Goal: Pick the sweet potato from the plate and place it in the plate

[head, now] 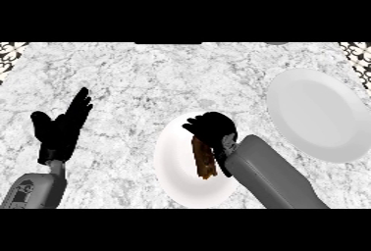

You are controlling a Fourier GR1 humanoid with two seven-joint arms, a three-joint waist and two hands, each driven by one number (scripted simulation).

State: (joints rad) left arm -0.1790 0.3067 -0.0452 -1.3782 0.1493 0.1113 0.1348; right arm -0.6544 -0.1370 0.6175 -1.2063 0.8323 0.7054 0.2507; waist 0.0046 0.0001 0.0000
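Where it shows below the fingers, the sweet potato (204, 162) lies lengthwise on the white plate (174, 169), a dark brown, elongated root with its far end hidden under the right hand (211, 128). I would expect it to be stiff and fairly dense, with a dry, rough skin that should not slide much. Its blocky, blunt-ended shape could roll or swing if it is held only at one end. A hold nearer the middle, across its width, looks safer than one at the tip. The right hand is bent down over the far end with its fingers curled round it, so it seems to be grasping the sweet potato. Whether the root is clear of the plate cannot be told. Its grey forearm (272, 179) comes in from the lower right and slants across the plate's near right rim. The grey plate (319, 117), the likely target, sits well apart to the right on the marbled tabletop (145, 83) and farther back. At the view's left the left hand (62, 127) rests open, fingers up, holding nothing.
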